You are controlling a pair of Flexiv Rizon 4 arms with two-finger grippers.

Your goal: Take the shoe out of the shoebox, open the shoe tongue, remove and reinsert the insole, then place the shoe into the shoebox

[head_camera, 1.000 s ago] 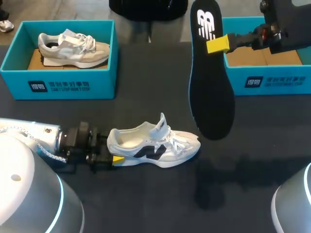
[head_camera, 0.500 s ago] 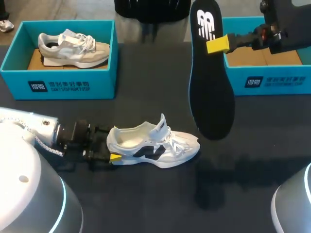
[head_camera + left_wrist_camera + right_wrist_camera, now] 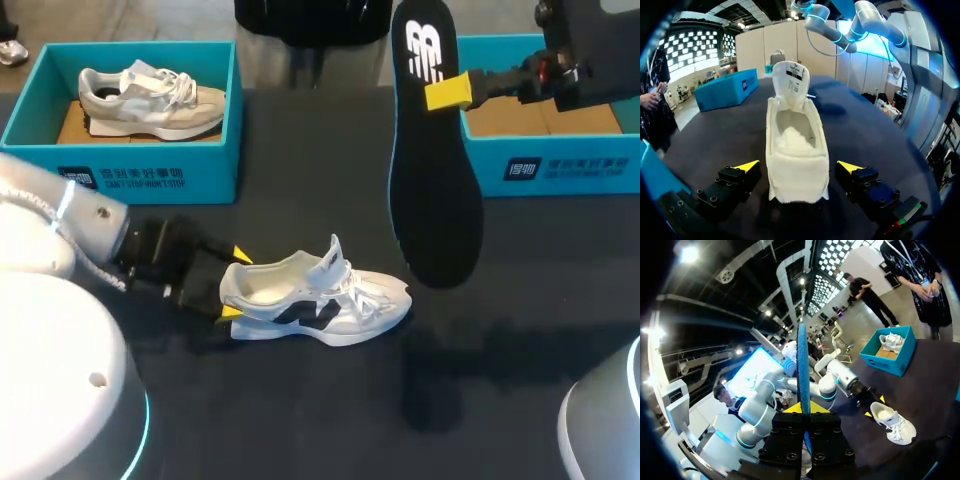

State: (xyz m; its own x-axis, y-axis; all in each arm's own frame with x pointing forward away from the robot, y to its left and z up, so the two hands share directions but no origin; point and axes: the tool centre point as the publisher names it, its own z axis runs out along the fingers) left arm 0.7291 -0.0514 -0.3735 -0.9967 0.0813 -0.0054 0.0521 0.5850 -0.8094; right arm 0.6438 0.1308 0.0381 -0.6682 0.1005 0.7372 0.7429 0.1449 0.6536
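Observation:
A white shoe with a dark side logo lies on the dark table, tongue raised and its inside bare. My left gripper is open at the shoe's heel, one yellow tip on each side, and neither finger presses the heel. My right gripper is shut on a black insole and holds it high over the table, hanging lengthwise. In the right wrist view the insole stands edge-on between the shut fingers of that gripper, with the shoe far below.
A blue shoebox at the back left holds a grey shoe. A second blue shoebox stands at the back right under my right arm, cardboard showing inside. The shoe lies mid-table between the two boxes.
My left arm has risen a little and its gripper has turned and opened wider, so both yellow tips now straddle the heel. The right arm and insole have not moved.

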